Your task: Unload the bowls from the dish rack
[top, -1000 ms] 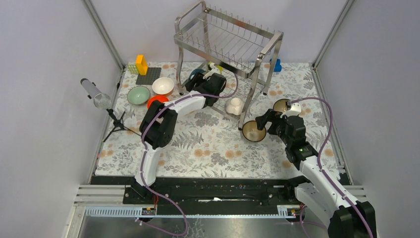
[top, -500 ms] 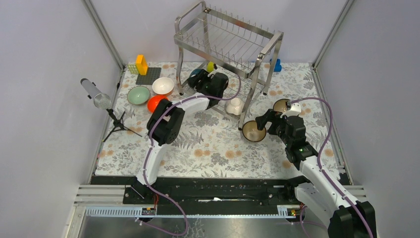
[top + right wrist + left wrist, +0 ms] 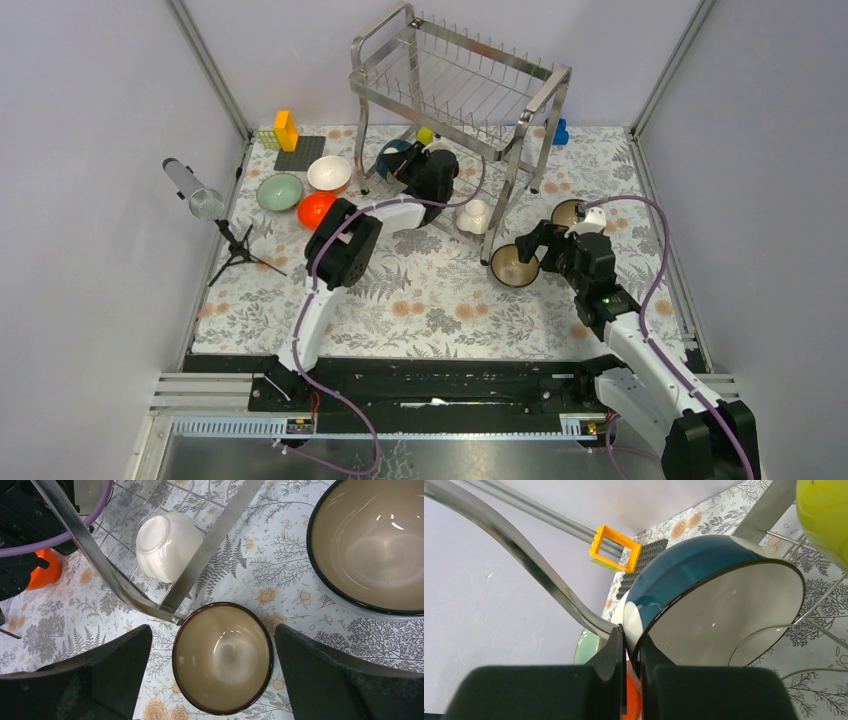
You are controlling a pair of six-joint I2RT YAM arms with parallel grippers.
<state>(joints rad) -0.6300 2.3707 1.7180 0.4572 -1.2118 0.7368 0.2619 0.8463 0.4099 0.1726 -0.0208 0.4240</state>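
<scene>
Pinching near rim of blue bowl (image 3: 684, 575): left gripper (image 3: 630, 647), jaws clamped. Bowl stands on edge in dish rack (image 3: 455, 75) lower tier, body extending straight away from jaws. Right gripper (image 3: 212, 630) gapes over brown bowl (image 3: 222, 660) on tabletop (image 3: 430, 300), farther off.

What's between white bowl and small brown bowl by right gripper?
The dish rack's steel leg runs between white bowl and brown bowl; right wrist view.

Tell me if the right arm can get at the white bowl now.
Probably not straight on: the rack has leg bars crossing between the open right gripper and the white bowl, with a brown bowl just below the gripper.
</scene>
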